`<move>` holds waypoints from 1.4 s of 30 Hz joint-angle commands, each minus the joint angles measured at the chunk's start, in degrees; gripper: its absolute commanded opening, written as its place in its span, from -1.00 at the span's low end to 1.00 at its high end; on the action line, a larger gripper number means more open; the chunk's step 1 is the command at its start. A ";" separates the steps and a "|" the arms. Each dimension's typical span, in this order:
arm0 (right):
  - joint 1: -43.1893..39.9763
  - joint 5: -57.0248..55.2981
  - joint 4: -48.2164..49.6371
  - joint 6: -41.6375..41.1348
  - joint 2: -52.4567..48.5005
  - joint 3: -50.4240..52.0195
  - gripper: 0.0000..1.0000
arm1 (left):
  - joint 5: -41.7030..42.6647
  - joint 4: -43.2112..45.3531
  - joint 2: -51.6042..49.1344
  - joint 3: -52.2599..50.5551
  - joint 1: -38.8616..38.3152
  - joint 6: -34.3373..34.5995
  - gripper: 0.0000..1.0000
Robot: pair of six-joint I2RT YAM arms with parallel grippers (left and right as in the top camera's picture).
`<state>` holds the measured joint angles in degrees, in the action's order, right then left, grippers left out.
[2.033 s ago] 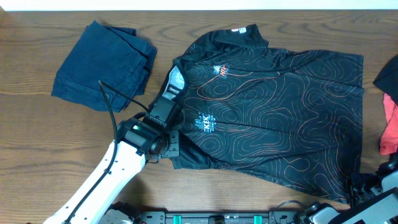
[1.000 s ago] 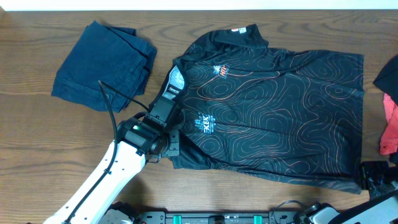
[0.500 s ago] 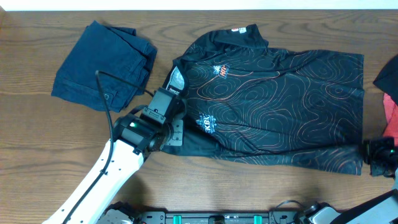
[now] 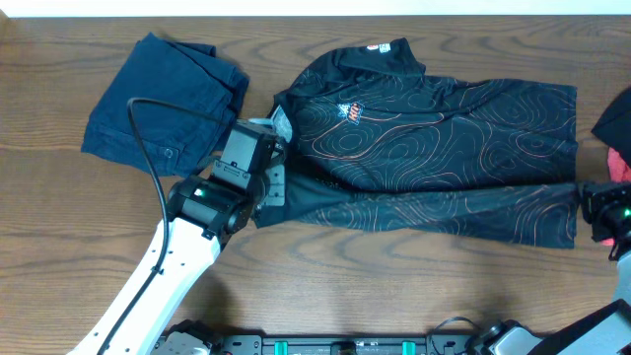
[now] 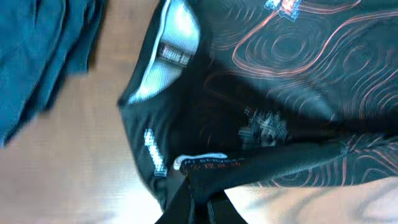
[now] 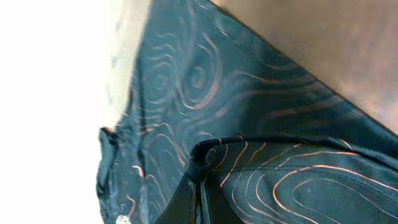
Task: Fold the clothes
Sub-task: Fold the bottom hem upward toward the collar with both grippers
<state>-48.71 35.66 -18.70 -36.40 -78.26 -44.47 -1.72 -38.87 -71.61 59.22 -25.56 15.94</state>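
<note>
The black jersey (image 4: 434, 138) with thin orange contour lines lies spread across the table, collar at the left. Its near long edge is lifted and folded over toward the far side. My left gripper (image 4: 271, 187) is shut on the near edge by the collar; the left wrist view shows its fingers (image 5: 198, 198) pinching black cloth (image 5: 267, 93). My right gripper (image 4: 590, 205) is shut on the near hem corner at the right; the right wrist view shows its fingers (image 6: 200, 186) clamped on the patterned cloth (image 6: 298, 180).
A folded navy denim garment (image 4: 163, 99) lies at the far left, close to my left arm. A red/pink garment (image 4: 617, 163) and a dark cloth (image 4: 616, 116) sit at the right edge. Bare wooden table (image 4: 394, 286) runs along the front.
Both grippers have carried the jersey's near edge away from the front, folding it over the body. The lower chest logo is now covered. The right gripper moved up.
</note>
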 commanded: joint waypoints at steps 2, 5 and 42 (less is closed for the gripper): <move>1.81 1.42 3.19 -4.63 0.26 -0.52 -0.98 | -0.92 4.04 0.46 1.33 0.26 -5.33 -0.88; 2.62 1.27 5.42 -5.38 0.26 -0.52 -0.97 | -0.92 6.05 -0.09 1.31 0.26 -8.11 -0.88; 7.48 -13.42 4.90 -7.72 0.24 -0.52 -0.95 | -8.09 18.47 -14.84 1.36 0.57 -17.00 0.62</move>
<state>-41.91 23.07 -13.47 -43.68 -78.26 -44.47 -7.42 -18.24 -86.15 59.31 -25.50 -1.39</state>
